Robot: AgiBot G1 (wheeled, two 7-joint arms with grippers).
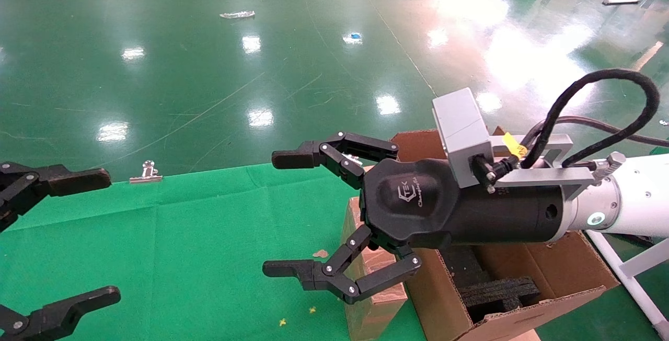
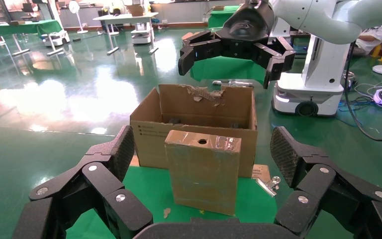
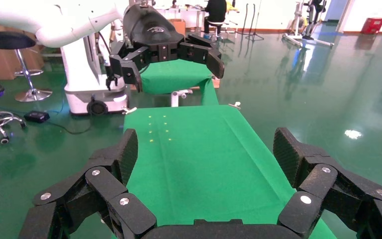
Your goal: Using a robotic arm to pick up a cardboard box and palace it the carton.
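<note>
The cardboard box (image 2: 204,172) stands upright on the green cloth, a taped brown block with a round hole in its top, right in front of the carton (image 2: 194,124). From the head view the cardboard box (image 1: 373,304) is partly hidden under my right gripper (image 1: 282,213), which hangs open and empty above it, beside the carton (image 1: 569,262). This gripper belongs to the white robotic arm (image 1: 627,200). My left gripper (image 1: 102,236) is open at the table's left edge, facing the box from a distance. In the right wrist view the right gripper (image 3: 204,154) has only green cloth between its fingers.
Black foam inserts (image 1: 496,288) lie inside the carton. A metal binder clip (image 1: 146,172) sits on the cloth's far edge. The green-covered table (image 1: 183,236) ends near the glossy green floor (image 1: 209,69). A white robot base (image 2: 308,94) stands beyond the carton.
</note>
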